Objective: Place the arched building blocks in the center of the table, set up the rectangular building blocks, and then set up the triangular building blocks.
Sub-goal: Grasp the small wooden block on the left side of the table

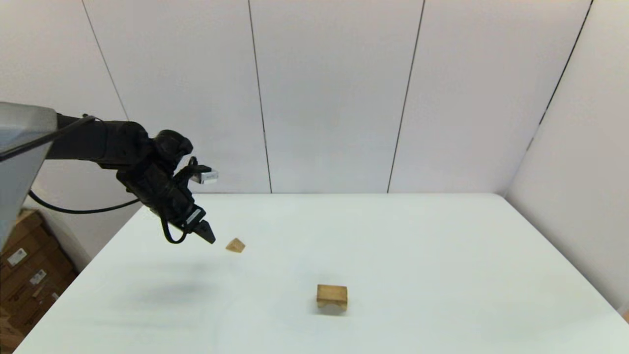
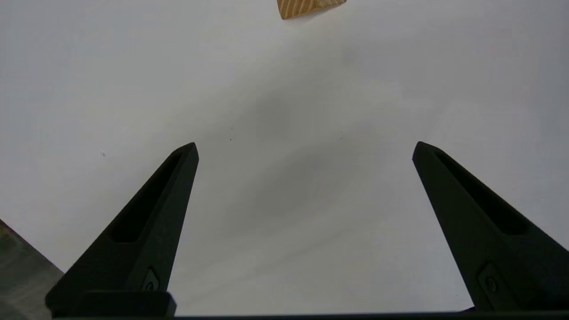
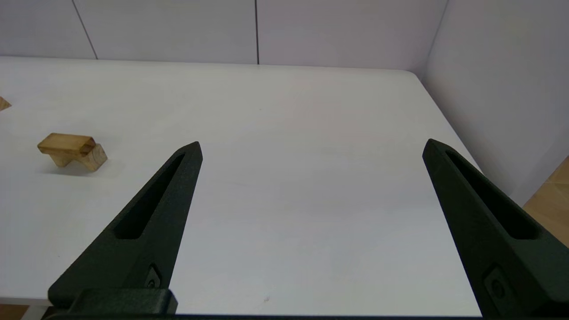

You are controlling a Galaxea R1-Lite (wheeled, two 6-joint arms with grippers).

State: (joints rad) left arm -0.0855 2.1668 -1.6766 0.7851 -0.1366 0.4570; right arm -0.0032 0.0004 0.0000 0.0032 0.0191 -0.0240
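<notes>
The arched block (image 1: 332, 302) stands near the middle of the table (image 1: 442, 236), notch down. A darker flat slab, the rectangular block (image 1: 331, 290), appears to lie on top of it; the right wrist view shows the same slab (image 3: 66, 143) over the arched block (image 3: 94, 158). The small triangular block (image 1: 236, 245) lies alone at the left, and its edge shows in the left wrist view (image 2: 306, 6). My left gripper (image 1: 209, 236) hovers just left of it, above the table, open (image 2: 304, 149) and empty. My right gripper (image 3: 311, 146) is open and empty, back over the near right of the table.
Cardboard boxes (image 1: 29, 275) sit on the floor beyond the table's left edge. White wall panels close the back and right sides. A strip of wooden floor (image 3: 551, 200) shows past the table's right edge.
</notes>
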